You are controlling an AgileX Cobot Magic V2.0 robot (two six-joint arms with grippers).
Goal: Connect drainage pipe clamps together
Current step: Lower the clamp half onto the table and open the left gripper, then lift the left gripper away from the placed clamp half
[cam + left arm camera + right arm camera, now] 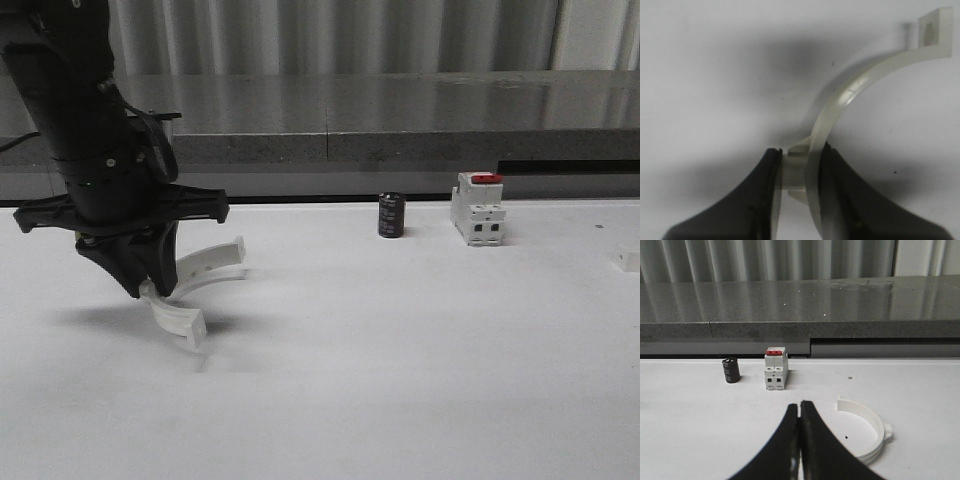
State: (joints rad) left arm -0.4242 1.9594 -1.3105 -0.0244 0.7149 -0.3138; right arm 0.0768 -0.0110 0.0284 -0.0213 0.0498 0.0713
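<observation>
Left gripper point(150, 288) clamping down on one clamp half point(190, 285) at the near-left of the table point(400, 380), looking like the carry step. Right gripper point(800, 440) sitting pressed together, holding nothing, other half point(867, 432) lying just beside it. Probably needing to line up the end tabs next and push together.

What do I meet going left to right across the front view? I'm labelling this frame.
Left gripper shut on a white pipe clamp half → small dark cylinder → white breaker with a red switch → a small white piece at the table's right edge.
</observation>
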